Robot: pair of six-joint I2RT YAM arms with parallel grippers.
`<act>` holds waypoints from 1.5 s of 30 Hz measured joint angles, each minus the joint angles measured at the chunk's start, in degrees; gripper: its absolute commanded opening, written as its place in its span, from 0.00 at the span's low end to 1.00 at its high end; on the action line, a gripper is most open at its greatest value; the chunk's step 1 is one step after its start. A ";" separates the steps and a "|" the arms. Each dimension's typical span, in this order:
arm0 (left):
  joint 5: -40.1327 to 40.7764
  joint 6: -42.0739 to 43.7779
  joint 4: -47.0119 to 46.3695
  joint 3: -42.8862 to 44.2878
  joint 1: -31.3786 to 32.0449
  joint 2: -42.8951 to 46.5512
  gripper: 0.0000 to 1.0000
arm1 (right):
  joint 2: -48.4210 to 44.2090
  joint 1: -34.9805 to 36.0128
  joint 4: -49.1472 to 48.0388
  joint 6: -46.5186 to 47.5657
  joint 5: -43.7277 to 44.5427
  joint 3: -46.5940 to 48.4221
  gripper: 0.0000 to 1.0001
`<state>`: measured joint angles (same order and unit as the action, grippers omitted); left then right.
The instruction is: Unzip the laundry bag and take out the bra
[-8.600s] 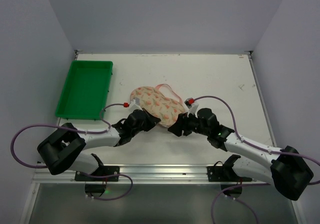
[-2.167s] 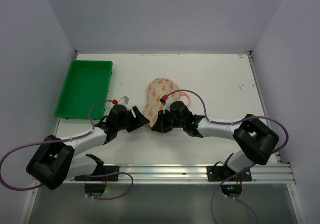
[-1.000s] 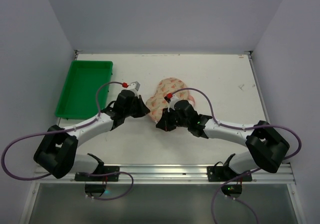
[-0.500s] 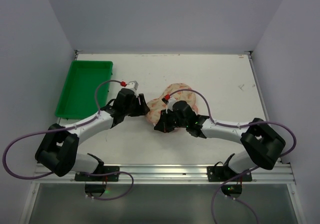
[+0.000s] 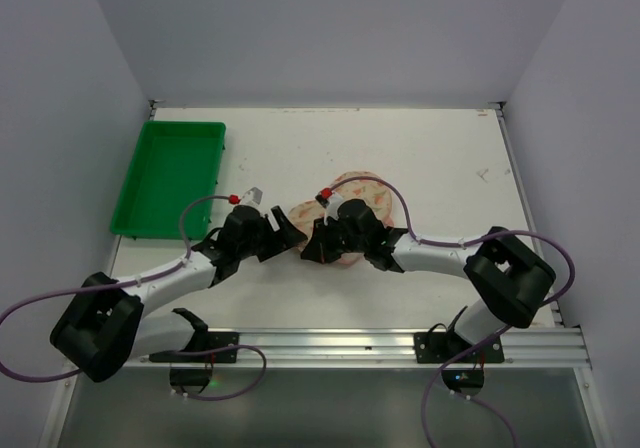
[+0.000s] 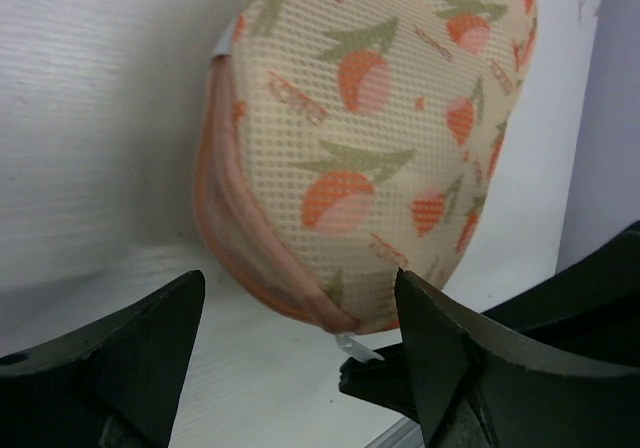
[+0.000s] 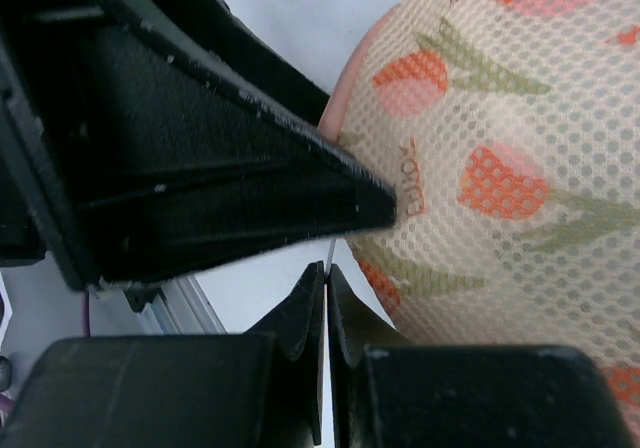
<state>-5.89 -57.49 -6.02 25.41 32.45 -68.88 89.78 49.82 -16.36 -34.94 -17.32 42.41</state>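
**Laundry bag**: a padded cream mesh pouch printed with pink-red and green motifs. It is laid on the white table near its centre, slightly toward 12 o'clock in the top view. Its 7 o'clock end is covered by the right gripper.

**Pink zip edging**: this is seen along the bag's rounded end, running down to the pull. Whether the zip is parted cannot be told.

**Zip pull**: a small silver tab at the bag's lower end. It is pinched between black fingertips.

**Right gripper**: it is placed at 7 o'clock of the bag. The jaws are drawn tight together, with the thin metal pull clamped between them.

**Left gripper**: it is placed at 8 o'clock of the bag, just beside the right gripper. The jaws are spread wide and nothing is gripped. In the wrist view its fingers are seen at 7 and 5 o'clock, and the bag's end is framed between and beyond them. No contact with the fabric can be made out.

**Green tray**: a rectangular plastic tray at 9 to 10 o'clock of the bag, well apart from it, at the table's left edge.
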 measured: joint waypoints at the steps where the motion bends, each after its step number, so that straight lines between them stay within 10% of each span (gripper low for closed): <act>1: 0.15 -0.59 -0.81 0.00 0.98 -0.02 0.76 | 0.02 0.00 -0.04 0.00 -0.11 0.00 0.00; 5: 0.20 -2.38 -3.30 0.11 3.37 -1.16 0.31 | 0.11 0.00 -0.31 0.00 -0.17 0.00 0.00; 10: 1.68 -2.84 -2.54 1.07 3.69 -1.88 0.00 | 0.04 0.00 -0.22 0.09 -0.11 0.00 0.00; 36: 2.03 26.53 13.31 19.41 -1.01 -10.73 0.00 | -8.66 -0.39 9.81 6.40 4.31 -0.76 0.00; 45: 2.54 28.15 13.07 19.67 -3.08 -12.15 0.66 | -7.54 -0.31 9.86 6.88 2.56 -0.20 0.00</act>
<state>-3.36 -29.34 7.05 45.08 29.36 -81.03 82.24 49.52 -6.50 -28.05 -14.76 42.22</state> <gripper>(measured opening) 0.499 0.009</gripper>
